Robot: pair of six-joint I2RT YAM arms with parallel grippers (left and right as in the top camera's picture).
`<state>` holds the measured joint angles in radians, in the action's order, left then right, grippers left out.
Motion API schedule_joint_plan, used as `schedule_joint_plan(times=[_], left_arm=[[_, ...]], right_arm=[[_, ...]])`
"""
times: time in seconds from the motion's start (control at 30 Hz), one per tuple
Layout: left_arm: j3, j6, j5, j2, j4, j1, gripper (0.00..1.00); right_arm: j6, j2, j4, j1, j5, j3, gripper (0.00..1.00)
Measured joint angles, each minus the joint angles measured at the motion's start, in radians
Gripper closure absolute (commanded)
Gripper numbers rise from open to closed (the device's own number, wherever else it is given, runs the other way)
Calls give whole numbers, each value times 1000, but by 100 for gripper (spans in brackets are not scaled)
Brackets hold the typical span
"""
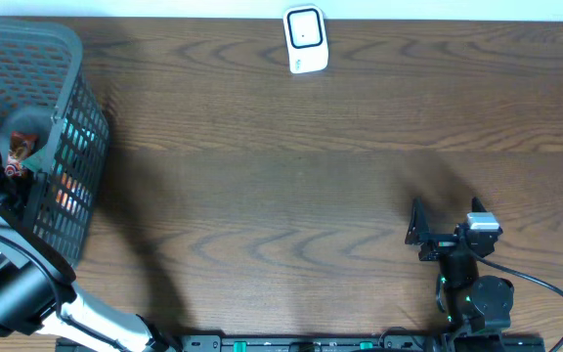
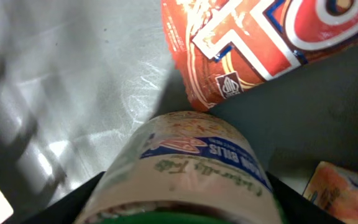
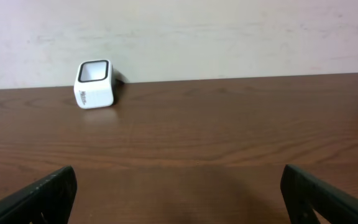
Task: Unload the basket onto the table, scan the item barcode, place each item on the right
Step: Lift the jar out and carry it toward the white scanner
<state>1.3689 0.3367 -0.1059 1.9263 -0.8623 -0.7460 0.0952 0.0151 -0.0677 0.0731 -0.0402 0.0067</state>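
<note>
Left wrist view: left gripper (image 2: pixel 182 198) is down inside basket (image 1: pixel 78 147). Tub (image 2: pixel 191 155) with label lies in basket, between two dark fingers (image 2: pixel 82 198), filling gap. Cannot tell if fingers squeeze tub or only stand beside it. Red bag (image 2: pixel 253 43) lies just past tub, also in basket. Orange packet (image 2: pixel 344 186) lies near tub. Overhead: white scanner (image 1: pixel 306 39) stands well right of basket. Right gripper (image 3: pixel 178 180) is far right of basket, wide open, holding nothing, over table (image 1: pixel 291 196).

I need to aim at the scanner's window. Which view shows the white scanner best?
Overhead: the white scanner is seen from above, its window in full. The right wrist view shows it side-on, window foreshortened; the left wrist view misses it.
</note>
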Motion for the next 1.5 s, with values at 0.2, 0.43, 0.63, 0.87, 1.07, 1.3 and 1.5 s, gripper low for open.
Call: schedule_joint_plan(times=[0.2, 0.43, 0.63, 0.87, 1.07, 1.3, 1.5], left_arm=[[8, 0, -2, 0, -48, 0, 35], [47, 0, 8, -32, -109, 0, 35], [134, 0, 110, -244, -90, 0, 35], [177, 16, 356, -536, 51, 0, 34], [180, 92, 698, -637, 200, 27, 34], [180, 171, 900, -612, 240, 240, 34], [177, 191, 846, -552, 157, 549, 34]], right_arm=[[0, 0, 0, 0, 0, 0, 1], [0, 0, 0, 0, 0, 0, 1], [0, 0, 0, 0, 0, 0, 1], [0, 0, 0, 0, 0, 0, 1], [0, 0, 0, 0, 0, 0, 1], [0, 0, 0, 0, 0, 0, 1], [0, 0, 0, 0, 0, 0, 1]])
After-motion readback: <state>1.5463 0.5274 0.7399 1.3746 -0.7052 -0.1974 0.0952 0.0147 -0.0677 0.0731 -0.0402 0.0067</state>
